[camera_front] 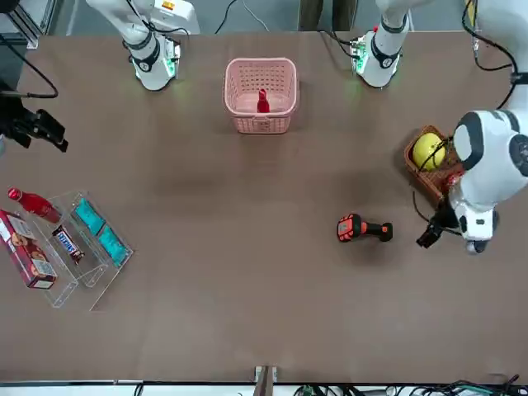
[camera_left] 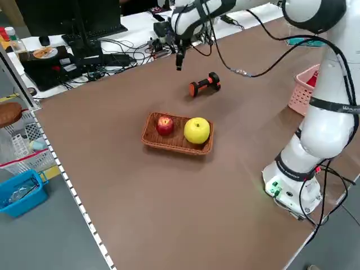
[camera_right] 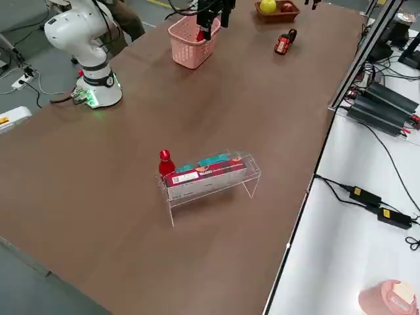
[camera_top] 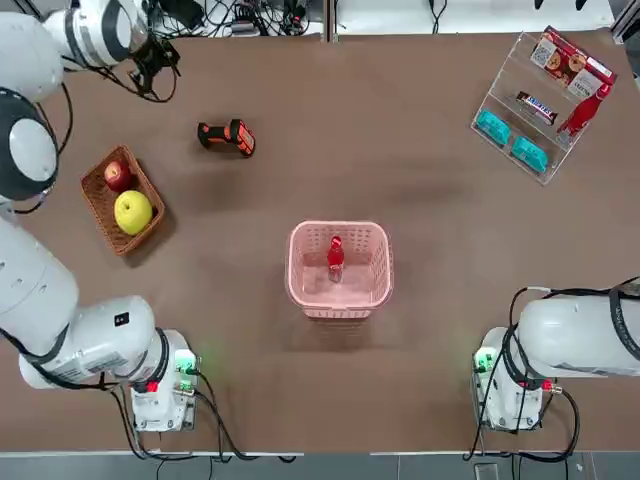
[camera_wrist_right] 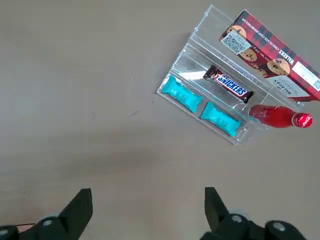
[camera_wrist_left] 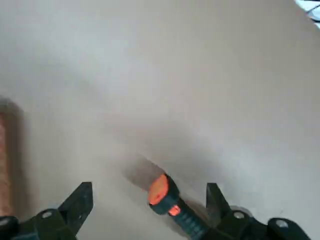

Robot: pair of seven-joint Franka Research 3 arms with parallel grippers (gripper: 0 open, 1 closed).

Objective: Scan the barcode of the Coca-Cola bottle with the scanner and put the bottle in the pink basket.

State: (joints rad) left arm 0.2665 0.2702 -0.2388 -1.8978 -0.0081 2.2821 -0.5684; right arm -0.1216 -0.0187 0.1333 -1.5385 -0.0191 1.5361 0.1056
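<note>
One Coca-Cola bottle (camera_top: 335,256) (camera_front: 263,101) stands upright inside the pink basket (camera_top: 340,229) (camera_front: 260,63) at mid-table. A second, matching red bottle (camera_top: 585,112) (camera_wrist_right: 280,116) lies in a clear rack at the far right. The scanner (camera_top: 227,136) (camera_front: 363,229) (camera_wrist_left: 167,204) lies on its side on the table at the far left. My left gripper (camera_top: 158,68) (camera_front: 431,234) (camera_wrist_left: 148,205) hovers open and empty just beyond it. My right gripper (camera_front: 37,128) (camera_wrist_right: 147,210) hangs open and empty above the table near the rack.
The clear rack (camera_top: 520,70) (camera_wrist_right: 195,55) also holds two teal packets (camera_wrist_right: 202,106), a Snickers bar (camera_wrist_right: 231,85) and a cookie box (camera_wrist_right: 272,52). A brown wicker basket (camera_top: 100,197) with a red apple and a yellow one sits at the left. Cables run along the far edge.
</note>
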